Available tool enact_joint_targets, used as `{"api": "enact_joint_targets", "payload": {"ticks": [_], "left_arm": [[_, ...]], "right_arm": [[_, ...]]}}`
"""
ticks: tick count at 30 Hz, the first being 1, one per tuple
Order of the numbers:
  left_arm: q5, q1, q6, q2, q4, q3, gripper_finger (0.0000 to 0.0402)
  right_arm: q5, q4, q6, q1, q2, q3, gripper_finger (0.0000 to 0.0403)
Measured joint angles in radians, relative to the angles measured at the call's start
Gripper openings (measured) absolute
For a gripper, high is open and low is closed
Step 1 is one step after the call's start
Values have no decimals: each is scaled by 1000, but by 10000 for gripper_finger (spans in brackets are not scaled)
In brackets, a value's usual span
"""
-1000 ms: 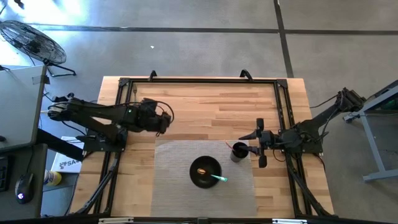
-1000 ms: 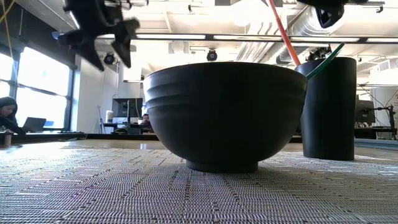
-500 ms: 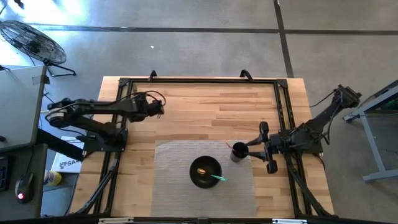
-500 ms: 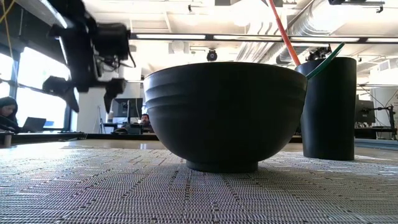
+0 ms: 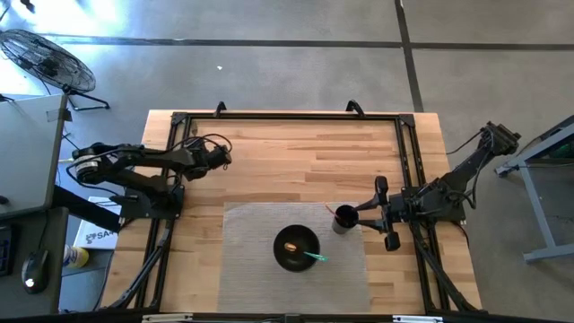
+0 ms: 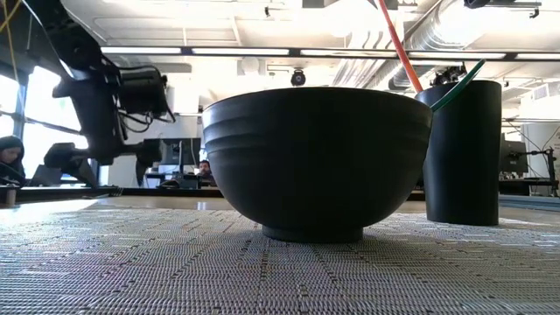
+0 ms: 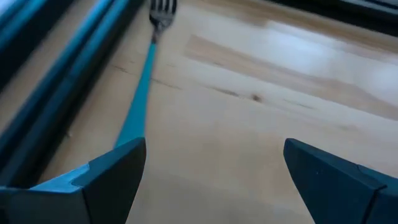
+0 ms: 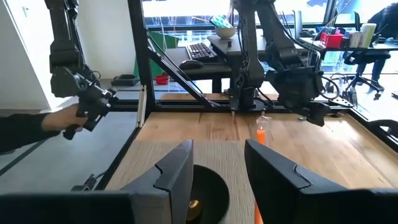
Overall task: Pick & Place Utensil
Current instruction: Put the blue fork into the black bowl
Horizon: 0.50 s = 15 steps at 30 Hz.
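A blue-handled fork (image 7: 142,87) is lying flat on the wooden tabletop (image 5: 305,161), just beside the dark frame rail (image 7: 56,87) at the table's left edge — the left wrist view shows its tines pointing away from the camera. On the tabletop a grey woven mat (image 5: 251,260) is carrying a black bowl (image 5: 295,248) with a green utensil (image 5: 316,257) sticking out over its rim, and a black cup (image 5: 343,219) is standing just beside the bowl, holding a red utensil (image 6: 398,44). The left gripper (image 7: 211,168) is hovering low over the fork's handle end, its fingers spread wide with nothing between them. The right gripper (image 5: 384,213) is waiting near the cup, its fingers (image 8: 171,171) parted — gripping nothing.
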Motion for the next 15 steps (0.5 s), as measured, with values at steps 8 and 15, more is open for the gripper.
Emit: {"api": "enact_joint_targets", "payload": {"ticks": [8, 15], "left_arm": [[-114, 2, -29, 124, 34, 0, 374], [-65, 68, -44, 228, 90, 4, 374]], "right_arm": [[0, 0, 49, 0, 0, 0, 138], [0, 0, 54, 0, 0, 0, 138]]}}
